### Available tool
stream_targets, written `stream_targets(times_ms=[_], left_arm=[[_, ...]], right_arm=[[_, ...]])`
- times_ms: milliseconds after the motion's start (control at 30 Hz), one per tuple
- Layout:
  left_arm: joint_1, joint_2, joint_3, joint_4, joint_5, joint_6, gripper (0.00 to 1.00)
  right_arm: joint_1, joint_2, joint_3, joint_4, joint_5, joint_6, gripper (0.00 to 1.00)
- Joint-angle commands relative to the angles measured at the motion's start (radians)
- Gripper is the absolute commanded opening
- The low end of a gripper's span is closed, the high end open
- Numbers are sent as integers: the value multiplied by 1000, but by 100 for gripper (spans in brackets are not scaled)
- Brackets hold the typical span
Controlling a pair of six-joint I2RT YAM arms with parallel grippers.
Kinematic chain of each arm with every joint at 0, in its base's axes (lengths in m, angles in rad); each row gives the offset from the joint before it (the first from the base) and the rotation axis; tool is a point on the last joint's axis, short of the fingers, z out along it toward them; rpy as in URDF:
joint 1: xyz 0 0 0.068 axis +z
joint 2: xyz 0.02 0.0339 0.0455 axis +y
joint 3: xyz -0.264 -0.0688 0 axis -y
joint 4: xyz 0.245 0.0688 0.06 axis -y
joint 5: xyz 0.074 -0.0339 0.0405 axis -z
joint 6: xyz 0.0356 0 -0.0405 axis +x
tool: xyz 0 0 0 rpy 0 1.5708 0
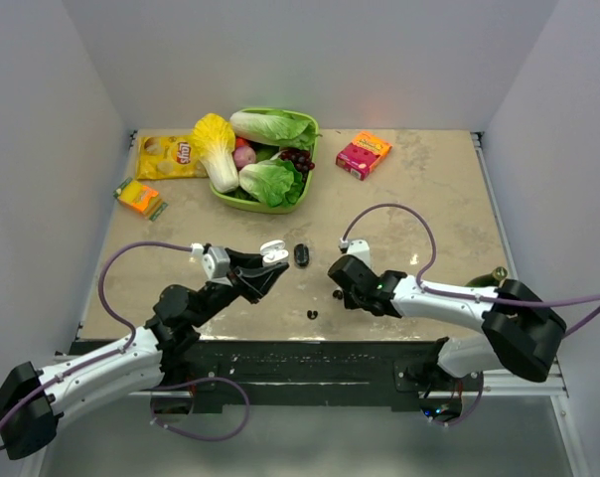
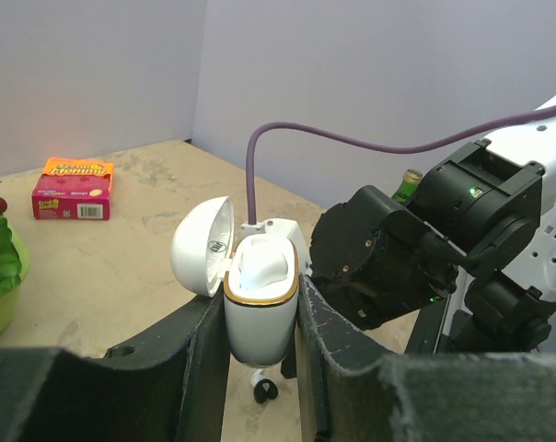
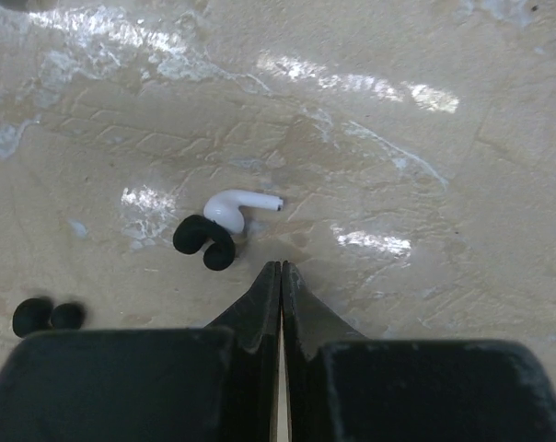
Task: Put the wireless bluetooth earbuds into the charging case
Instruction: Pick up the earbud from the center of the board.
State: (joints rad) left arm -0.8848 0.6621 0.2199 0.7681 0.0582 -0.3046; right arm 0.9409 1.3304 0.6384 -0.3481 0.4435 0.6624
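While the left gripper (image 2: 260,354) clamps the white charging case (image 2: 258,313), lid open, at centre frame, the right gripper (image 3: 280,274) is pressed shut and empty, just below a white-stemmed earbud (image 3: 226,221) on the table (image 3: 425,184); small black pieces (image 3: 48,316) lie lower left.

Beige marbled table (image 1: 429,199) w/ plain grey walls (image 1: 280,50).

Lay's logo on yellow chip bag (image 1: 168,156), lettering on red box (image 2: 73,188) too blurred to read
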Motion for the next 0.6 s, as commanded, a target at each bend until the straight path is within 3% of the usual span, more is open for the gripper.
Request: stream_targets(times_ms=[0,567], left_arm=[[-5,7,-4,34,-3,-18,0],[-9,14,-19,49,-3,-28,0]], right_arm=[[1,42,3,104,-94,-4,2],[2,127,27,222,-195,-35,4]])
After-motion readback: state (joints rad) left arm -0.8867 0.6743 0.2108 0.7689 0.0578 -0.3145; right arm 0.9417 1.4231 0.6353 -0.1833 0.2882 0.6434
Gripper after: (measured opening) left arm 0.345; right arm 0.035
